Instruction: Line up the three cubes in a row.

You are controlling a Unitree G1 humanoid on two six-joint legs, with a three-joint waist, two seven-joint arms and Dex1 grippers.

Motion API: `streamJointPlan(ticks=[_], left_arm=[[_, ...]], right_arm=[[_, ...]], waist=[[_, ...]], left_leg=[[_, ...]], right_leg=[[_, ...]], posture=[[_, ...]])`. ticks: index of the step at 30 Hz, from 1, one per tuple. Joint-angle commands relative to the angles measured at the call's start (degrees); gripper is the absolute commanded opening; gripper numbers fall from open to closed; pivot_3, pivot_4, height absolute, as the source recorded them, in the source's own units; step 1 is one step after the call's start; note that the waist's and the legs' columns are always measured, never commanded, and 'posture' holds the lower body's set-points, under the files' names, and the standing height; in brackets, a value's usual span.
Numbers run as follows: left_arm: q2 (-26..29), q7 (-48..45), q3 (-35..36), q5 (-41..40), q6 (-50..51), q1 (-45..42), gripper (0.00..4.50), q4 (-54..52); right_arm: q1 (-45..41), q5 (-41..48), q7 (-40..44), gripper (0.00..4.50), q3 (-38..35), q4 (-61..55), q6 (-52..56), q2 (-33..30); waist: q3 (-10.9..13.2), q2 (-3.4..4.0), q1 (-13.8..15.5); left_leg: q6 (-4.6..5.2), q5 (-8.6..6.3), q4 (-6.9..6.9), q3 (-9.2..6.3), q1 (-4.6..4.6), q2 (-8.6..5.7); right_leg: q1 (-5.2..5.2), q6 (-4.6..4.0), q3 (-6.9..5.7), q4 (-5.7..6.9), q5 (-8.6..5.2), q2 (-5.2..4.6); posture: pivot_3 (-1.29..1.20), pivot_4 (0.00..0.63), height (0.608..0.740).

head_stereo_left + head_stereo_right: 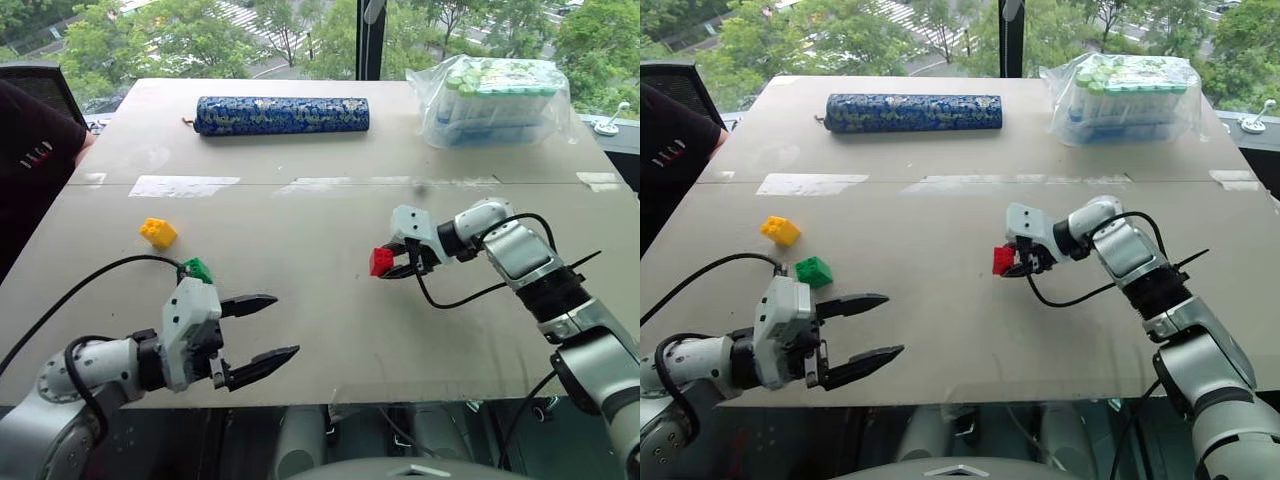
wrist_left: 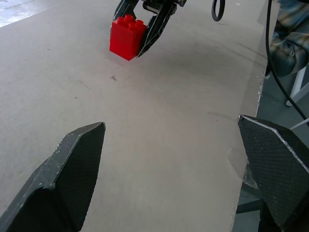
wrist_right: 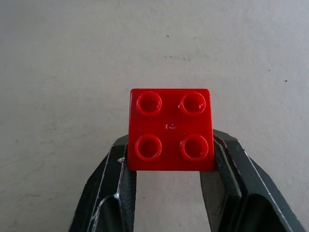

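red cube [image 3: 170, 129] studs up, gripped by right gripper [image 1: 395, 263]; left gripper [image 1: 262, 331] spread wide, empty

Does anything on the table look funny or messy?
Nothing is spilled or broken. The cubes just aren't in a row: the yellow cube and green cube sit close together, while the red cube is far off, pinched in the right gripper. The left gripper is open and empty.

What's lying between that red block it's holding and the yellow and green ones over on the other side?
Nothing visible: bare table separates the red cube, gripped by the right gripper, from the green cube and yellow cube.
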Motion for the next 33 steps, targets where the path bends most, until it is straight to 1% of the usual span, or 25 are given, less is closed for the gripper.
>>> streamJointPlan(ticks=[1,9,10,12,13,14,15,19,21,24,28,30,33], left_arm=[[0.18,-0.43,2.02,-0.06,-1.37,0.38,4.5,-0.53],[0.19,0.28,1.91,0.32,-1.13,-0.34,4.5,-0.3],[0.18,0.4,1.84,0.34,-1.08,-0.46,4.5,-0.29],[0.14,0.67,1.75,0.33,-1.0,-0.7,4.5,-0.32],[0.09,0.85,1.77,0.29,-0.96,-0.8,4.5,-0.31],[-0.03,1.18,1.91,0.18,-0.86,-0.88,4.5,-0.27],[-0.26,1.66,2.23,0.07,-0.74,-0.88,4.5,-0.17],[-2.64,5.78,4.87,-1.9,0.73,-1.45,4.5,1.59],[-4.1,10.26,6.84,-1.46,2.07,-2.58,4.5,3.6],[-6.3,18.0,9.63,0.61,3.47,-4.6,4.5,6.78],[-7.3,26.4,11.42,4.06,5.99,-6.55,4.5,9.15],[-6.65,29.7,12.04,5.55,7.93,-8.02,4.5,10.34],[-2.97,29.6,12.02,7.51,10.21,-9.78,4.5,13.67]], right_arm=[[-1.37,-1.24,0.58,1.31,-0.06,-0.71,0.2,-0.08],[-2.06,-3.91,1.41,1.31,0.5,1.05,-0.3,0.89],[-2.04,-4.04,1.66,2.35,0.62,1.18,-0.86,1.03],[-1.88,-4.26,1.65,3.2,0.62,1.41,-1.27,1.38],[-1.74,-4.35,1.56,3.86,0.51,1.45,-1.68,1.48],[-1.55,-4.37,1.11,3.86,0.12,1.3,-2.23,1.56],[-1.28,-4.0,0.93,4.17,-0.52,0.52,-2.42,1.45],[0.38,0.1,1.1,4.17,-4.52,-5.76,-0.44,0.36],[2.48,3.98,1.04,4.17,-7.88,-10.9,0.67,-0.04],[6.55,11.58,0.77,4.17,-13.38,-19.4,2.84,0.11],[12.94,21.05,-0.47,4.17,-19.02,-31.58,5.82,-0.28],[15.95,23.57,-1.27,4.17,-20.07,-36.23,7.36,-1.44],[18.75,25.13,-2.38,4.17,-20.25,-39.78,7.53,-2.79]], waist=[[0.01,0.01,-0.01],[0.01,0.01,-0.14],[0.01,0.01,-0.15],[0.01,0.01,-0.15],[0.01,0.01,-0.16],[0.01,0.02,-0.15],[0.01,0.02,-0.14],[0.01,0.02,-0.12],[0.0,0.0,-0.02],[-0.01,-0.02,0.09],[-0.01,-0.03,0.21],[-0.02,-0.05,0.19],[-0.05,-0.1,0.21]], left_leg=[[0.0,0.0,0.0,-0.02,-0.01,0.0],[0.07,-0.05,0.02,-0.02,-0.01,0.02],[0.07,-0.05,0.02,-0.02,-0.01,0.02],[0.07,-0.04,0.02,-0.02,-0.01,0.01],[0.05,-0.03,0.02,-0.02,-0.01,0.02],[0.02,-0.02,0.02,-0.02,-0.01,0.02],[-0.01,0.0,0.02,-0.01,-0.01,0.02],[-0.01,0.0,0.02,0.0,-0.01,0.02],[0.03,-0.02,0.02,-0.03,-0.01,0.02],[0.11,-0.06,0.05,-0.09,-0.02,0.03],[0.23,-0.14,0.06,-0.12,-0.02,0.02],[0.23,-0.14,0.06,-0.12,-0.02,0.02],[0.24,-0.14,0.1,-0.17,-0.01,0.02]], right_leg=[[-0.01,0.0,-0.03,0.0,0.0,0.0],[-0.01,0.15,-0.12,0.01,-0.08,0.04],[-0.01,0.14,-0.12,0.01,-0.07,0.04],[-0.01,0.14,-0.12,0.01,-0.07,0.05],[-0.01,0.12,-0.12,0.01,-0.06,0.06],[-0.01,0.12,-0.12,0.01,-0.06,0.07],[-0.01,0.1,-0.12,0.01,-0.05,0.07],[-0.01,0.11,-0.13,0.01,-0.04,0.07],[0.0,0.12,-0.12,0.03,-0.05,0.07],[0.03,0.16,-0.12,0.05,-0.07,0.08],[0.06,0.17,-0.12,0.06,-0.06,0.07],[0.07,0.18,-0.11,0.06,-0.07,0.07],[0.07,0.2,-0.13,0.06,-0.1,0.06]], posture=[[0.0,0.15,0.74],[0.0,0.15,0.74],[0.0,0.15,0.74],[0.0,0.15,0.74],[0.0,0.15,0.74],[0.0,0.15,0.74],[0.0,0.15,0.74],[0.0,0.15,0.74],[0.0,0.15,0.74],[0.0,0.15,0.74],[0.0,0.15,0.74],[0.0,0.15,0.74],[0.0,0.15,0.74]])
